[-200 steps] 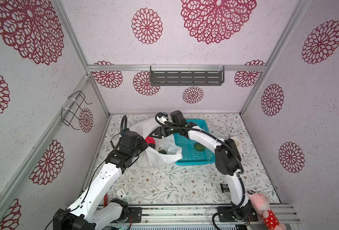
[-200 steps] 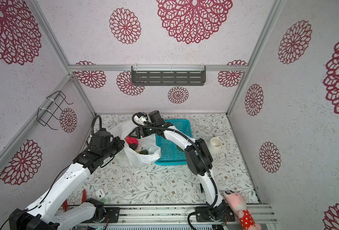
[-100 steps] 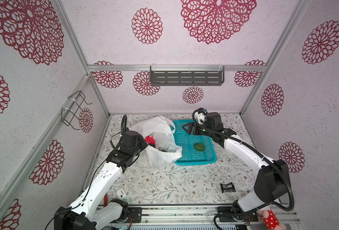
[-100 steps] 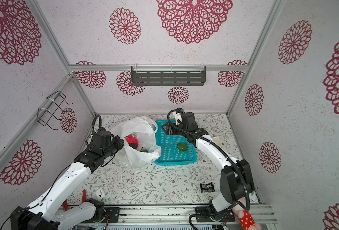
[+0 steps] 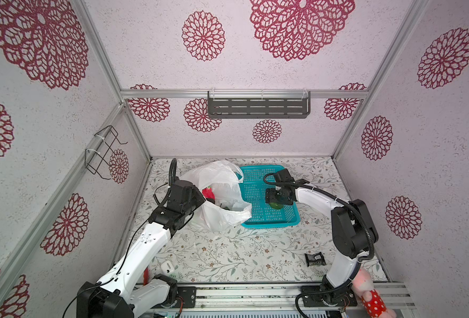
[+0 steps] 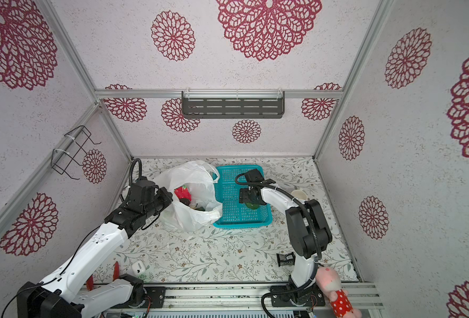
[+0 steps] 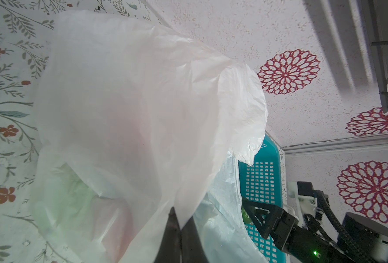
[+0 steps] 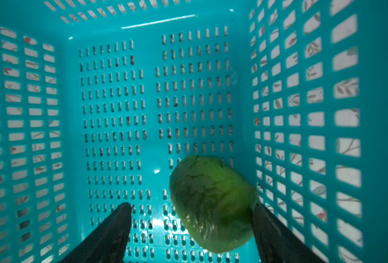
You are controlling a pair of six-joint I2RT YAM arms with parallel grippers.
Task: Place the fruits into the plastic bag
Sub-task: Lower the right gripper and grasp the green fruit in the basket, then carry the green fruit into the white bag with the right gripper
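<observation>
Bag (image 5: 219, 217) (image 6: 192, 217), top views: it stood open just beside the basket (image 5: 255, 190), with a red fruit (image 5: 208, 192) showing inside.
Green fruit (image 5: 275, 206), top views: it lay in the basket under my right claw (image 5: 276, 198), and I saw no other fruit left there.
Left wrist: my left claw (image 7: 181, 224) was clamped on the bag's edge.
Right wrist: the fingers (image 8: 117, 225) stood apart either side of the green fruit, which lay near one wall. Its long axis ran roughly along my reach, slightly slanted.
Next: I reckoned I should close across its narrow width, then lift.

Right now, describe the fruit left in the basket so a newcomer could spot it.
Find the teal basket beside the white bag. Inside, between the right arm's open fingers, lies a green oval fruit, the only thing in it.
</observation>
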